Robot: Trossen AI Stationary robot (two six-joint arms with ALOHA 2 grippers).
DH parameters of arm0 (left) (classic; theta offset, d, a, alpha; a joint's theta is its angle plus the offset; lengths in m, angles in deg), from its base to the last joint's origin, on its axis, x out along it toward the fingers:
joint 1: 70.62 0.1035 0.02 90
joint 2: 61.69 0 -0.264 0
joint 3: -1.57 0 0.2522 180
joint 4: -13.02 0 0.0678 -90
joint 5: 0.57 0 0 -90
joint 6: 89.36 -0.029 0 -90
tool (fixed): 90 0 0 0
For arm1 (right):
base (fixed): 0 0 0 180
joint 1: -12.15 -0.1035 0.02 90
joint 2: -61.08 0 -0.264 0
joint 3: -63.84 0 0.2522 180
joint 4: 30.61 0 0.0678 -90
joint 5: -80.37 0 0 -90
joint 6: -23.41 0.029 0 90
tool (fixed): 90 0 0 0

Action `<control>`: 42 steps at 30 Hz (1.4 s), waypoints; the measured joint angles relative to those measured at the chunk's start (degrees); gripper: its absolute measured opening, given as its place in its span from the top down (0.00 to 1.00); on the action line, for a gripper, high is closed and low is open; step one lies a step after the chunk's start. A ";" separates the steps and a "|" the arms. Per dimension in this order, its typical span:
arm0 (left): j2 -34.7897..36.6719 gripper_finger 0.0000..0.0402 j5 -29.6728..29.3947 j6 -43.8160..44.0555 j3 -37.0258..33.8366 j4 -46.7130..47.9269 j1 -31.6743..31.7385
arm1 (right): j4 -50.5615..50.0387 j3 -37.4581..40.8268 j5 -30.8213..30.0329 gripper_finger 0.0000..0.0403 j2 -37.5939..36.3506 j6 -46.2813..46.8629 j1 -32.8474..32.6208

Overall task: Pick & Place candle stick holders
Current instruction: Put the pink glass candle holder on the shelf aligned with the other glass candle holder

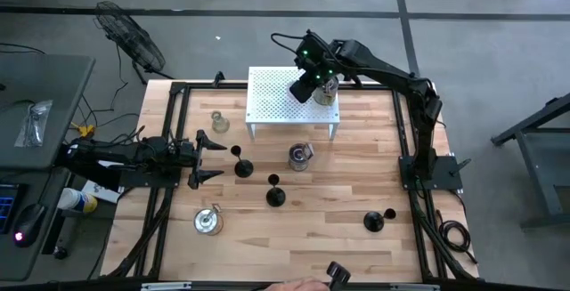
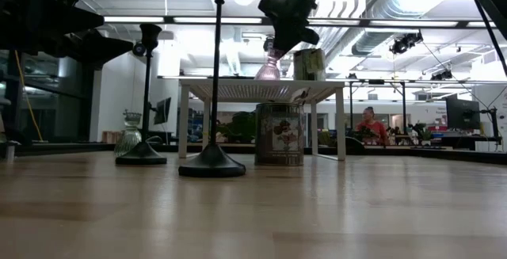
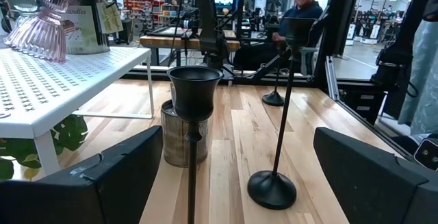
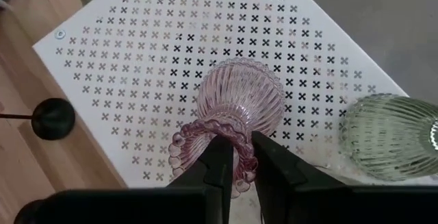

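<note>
A pinkish ribbed glass holder [image 4: 239, 104] is on the white perforated rack [image 1: 276, 113], held by my right gripper [image 4: 236, 157], which is shut on it; it also shows in the low view [image 2: 268, 70]. A greenish glass holder [image 4: 390, 136] stands beside it on the rack. My left gripper [image 1: 209, 156] is open and empty at the table's left; a black holder [image 3: 194, 94] stands just ahead of its fingers. More black holders [image 1: 275, 196] [image 1: 374, 222], a clear one [image 1: 219, 122] and a silvery one [image 1: 208, 222] stand on the table. My right gripper pinches the pink holder's ruffled upper rim [image 4: 205, 133] between its two fingers [image 4: 217, 161]. The fingers come from above, slanting down. The holder is about upright, its wide ribbed base [image 3: 31, 38] down at the rack's top.
A printed tin [image 1: 301, 156] stands on the table in front of the rack. A person's hand [image 1: 298, 285] shows at the near edge. A person sits in the room beyond the table [image 3: 301, 5]. Bare wood lies between the holders at the near right.
</note>
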 joint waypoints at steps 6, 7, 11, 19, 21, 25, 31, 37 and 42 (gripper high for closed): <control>0.00 0.07 -0.02 -0.01 -0.02 0.00 0.01 | 0.13 0.00 0.14 0.89 0.00 0.00 0.43; 0.01 0.07 -0.02 0.01 -0.01 0.00 0.01 | 0.14 0.00 -0.01 0.89 0.00 0.00 0.44; 0.01 0.07 -0.04 0.00 0.00 0.00 0.00 | 0.26 0.00 -1.47 0.89 0.00 0.00 0.60; 0.00 0.07 -0.07 -0.01 0.00 0.00 0.01 | 0.98 0.00 -1.09 0.89 0.00 0.00 1.05; 0.02 0.07 -0.09 0.00 0.00 0.00 0.02 | 0.99 0.00 -1.09 0.89 0.00 0.00 1.05; 0.02 0.07 -0.11 -0.01 -0.02 0.00 0.02 | 0.97 0.00 -1.07 0.89 0.00 0.00 1.05; 0.00 0.07 -0.11 0.00 -0.01 0.00 0.02 | 0.95 0.00 -0.84 0.89 0.00 0.00 1.03; 0.01 0.07 -0.11 0.01 0.00 0.00 0.00 | 0.78 0.00 0.43 0.89 0.00 0.17 1.03; 0.01 0.07 -0.11 -0.01 -0.01 0.00 0.01 | 0.78 0.00 0.42 0.89 0.00 0.20 1.03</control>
